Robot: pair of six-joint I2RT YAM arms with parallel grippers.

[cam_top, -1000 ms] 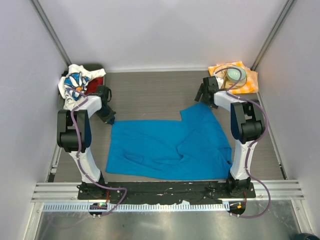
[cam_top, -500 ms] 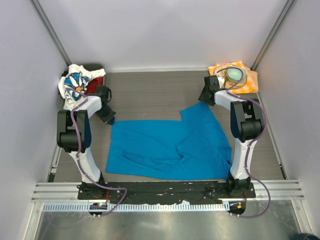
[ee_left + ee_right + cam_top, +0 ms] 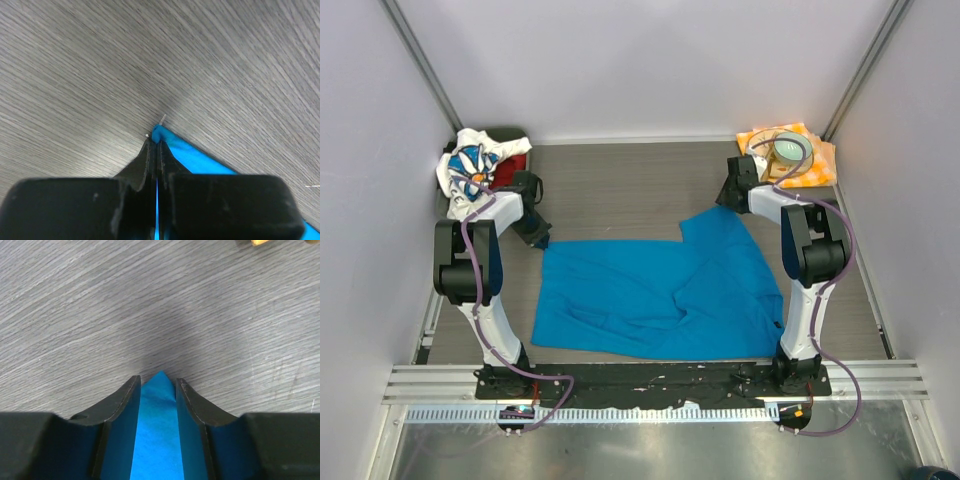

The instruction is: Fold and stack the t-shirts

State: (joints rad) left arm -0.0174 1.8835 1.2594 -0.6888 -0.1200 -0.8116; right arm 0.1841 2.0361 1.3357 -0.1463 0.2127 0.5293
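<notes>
**Item: blue t-shirt** (image 3: 655,295). Plain bright blue and spread mostly flat on the table (image 3: 620,180), with creases near its middle. Long axis runs left to right, from one arm to the other. A flap at its far right corner juts further back than the rest of its far edge. Which end is collar and which is hem cannot be told.

**Left gripper** (image 3: 155,145). At the shirt's far left corner. Jaws together, with a sliver of blue cloth pinched between them and the corner tip poking out just past the tips.

**Right gripper** (image 3: 157,382). At the shirt's far right corner, on the jutting flap. Jaws stand either side of the corner point and blue cloth fills the gap. They do not pinch it yet.

**Relation for the next move.** Each arm has its own far corner, and the shirt's body lies on the near side of both, towards the arm bases. Judged likely: a fold of the far edge towards the near edge, across the long axis.

**Daisy-print t-shirt** (image 3: 465,165) and **red t-shirt** (image 3: 515,165). Heaped together beyond the blue shirt's far left corner, unfolded.

**Checked napkin** (image 3: 820,155). Beyond the blue shirt's far right corner.
</notes>
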